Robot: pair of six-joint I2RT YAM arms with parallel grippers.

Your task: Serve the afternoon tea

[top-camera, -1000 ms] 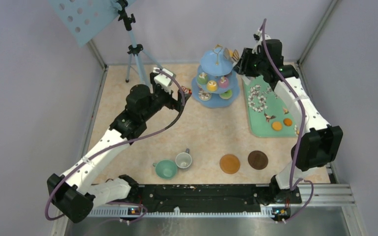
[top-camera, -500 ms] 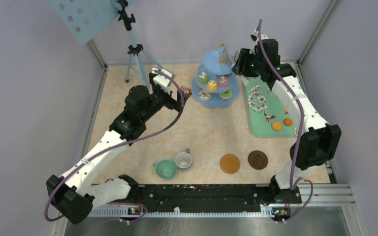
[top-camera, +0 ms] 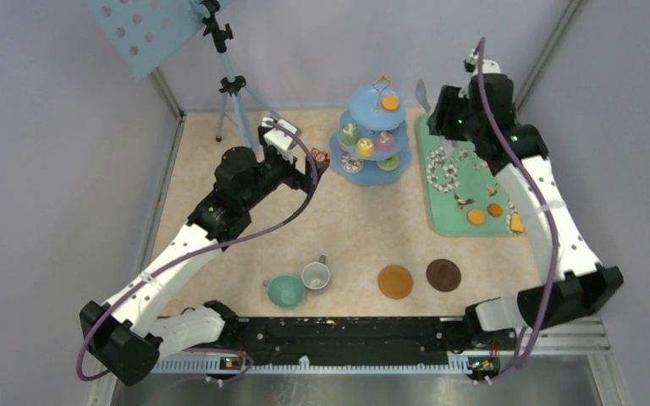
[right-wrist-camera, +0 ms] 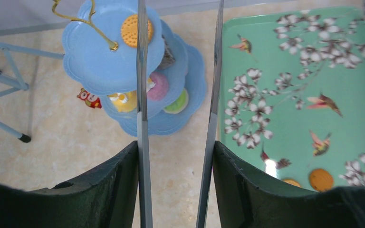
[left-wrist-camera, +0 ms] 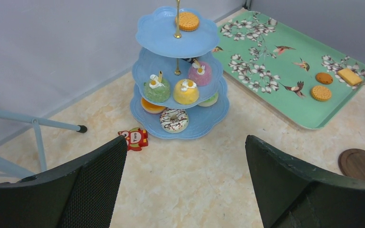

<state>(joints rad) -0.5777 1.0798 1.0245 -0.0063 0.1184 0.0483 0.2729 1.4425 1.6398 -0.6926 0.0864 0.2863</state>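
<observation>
The light-blue three-tier stand (top-camera: 364,114) stands at the back centre. An orange biscuit (top-camera: 390,102) lies on its top tier, cupcakes on the middle tier, donuts on the lowest. My right gripper (top-camera: 452,123) is shut on the metal tongs (right-wrist-camera: 141,95). The tongs' arms are spread and empty, above the gap between the stand (right-wrist-camera: 95,61) and the tray. My left gripper (top-camera: 316,166) is open and empty, left of the stand (left-wrist-camera: 157,33). The teal cup (top-camera: 286,290) and the grey-white cup (top-camera: 315,274) stand at the front. Two brown coasters (top-camera: 395,282) (top-camera: 443,275) lie to their right.
The green floral tray (top-camera: 465,182) at the right holds two round biscuits (top-camera: 476,216) and a rectangular one (top-camera: 516,222). A red owl figure (left-wrist-camera: 134,138) lies by the stand's left foot. A tripod (top-camera: 233,93) stands at the back left.
My right gripper has drawn the tongs back from the stand's top tier toward the right. The biscuit they carried now lies on the top tier. The left arm has not moved.
</observation>
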